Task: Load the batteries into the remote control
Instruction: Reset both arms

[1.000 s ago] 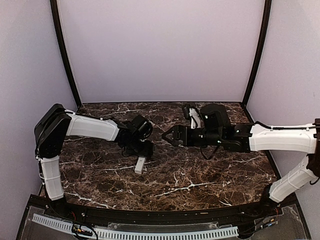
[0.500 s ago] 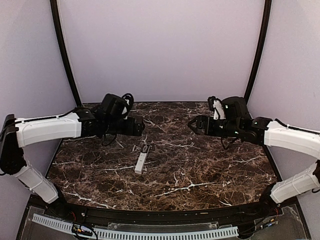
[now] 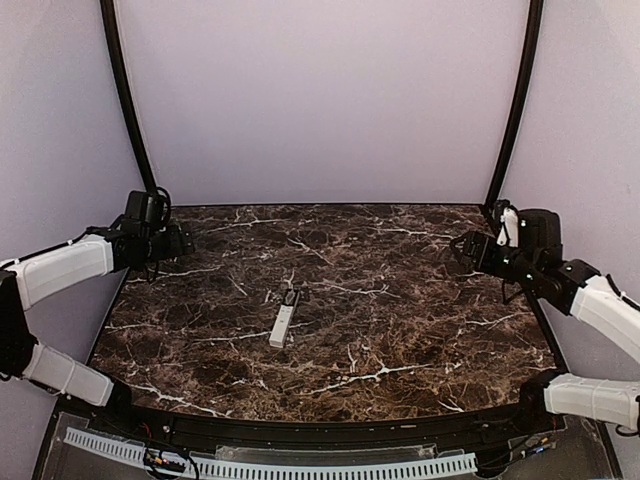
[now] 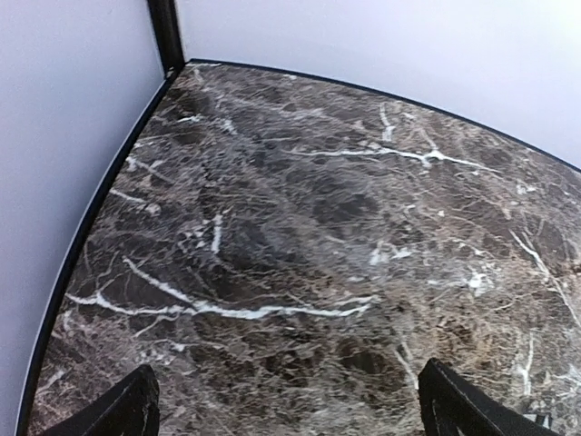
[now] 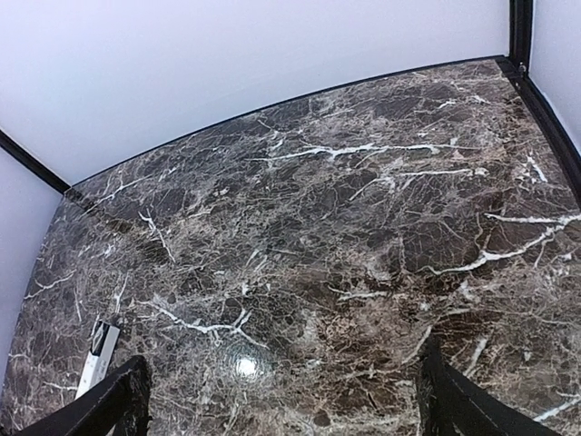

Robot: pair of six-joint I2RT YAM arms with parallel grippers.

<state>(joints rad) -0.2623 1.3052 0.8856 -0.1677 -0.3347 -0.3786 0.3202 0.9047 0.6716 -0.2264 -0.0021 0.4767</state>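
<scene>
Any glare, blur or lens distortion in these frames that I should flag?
Right wrist view: one small bright glare spot on the table, near the bottom edge; the remote control lies clear of it. Top view: the black corner posts bow, lens distortion. Left wrist view: sharp, no glare, table edge curved.

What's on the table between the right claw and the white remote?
Nothing. Between the right gripper and the remote control there is only bare marble table, as the top view and right wrist view show.

Top camera: high above near edge, looking down on whole table [image 3: 420, 320]. Wrist cameras: low, oblique, facing back wall [image 4: 408, 36]. Remote [image 3: 283, 325] shared by top and right wrist.
</scene>
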